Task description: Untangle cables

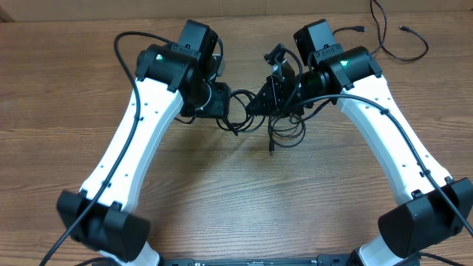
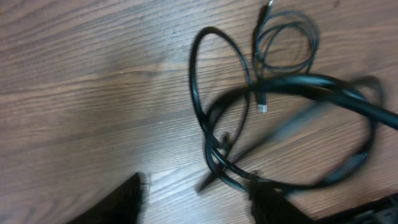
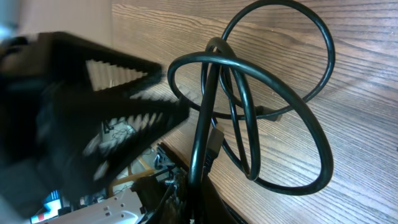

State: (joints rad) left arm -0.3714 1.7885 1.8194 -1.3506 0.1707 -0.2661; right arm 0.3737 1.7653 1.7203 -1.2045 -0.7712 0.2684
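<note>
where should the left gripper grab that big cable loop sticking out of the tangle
Probably the big loop's outer arc, where it bows out alone over the bare table, clear of the crossings in the tangle. Bring the left gripper down from above on that open side, fingers across the cord; nearer the knot they would likely catch several strands.

Left wrist view: the cables [image 2: 210, 149] smear into blur at right, and the left gripper [image 2: 196, 205] is cropped by the bottom edge.
</note>
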